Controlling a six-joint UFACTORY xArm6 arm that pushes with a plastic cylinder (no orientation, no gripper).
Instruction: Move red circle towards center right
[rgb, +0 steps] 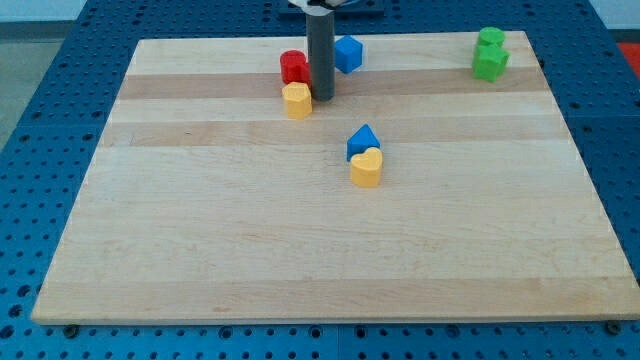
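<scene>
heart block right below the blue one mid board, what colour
Yellow heart block, seen in the camera view.

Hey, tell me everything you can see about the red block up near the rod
The red circle is a short, glossy red cylinder, plastic by the look of it, standing flat on the wooden board near the view's top, left of centre. Its round top face shows. The yellow block sits just below it, touching or almost. My tip stands right beside it on the view's right; contact cannot be told. A blue block lies beyond the rod.

Wooden board with coloured blocks
</scene>
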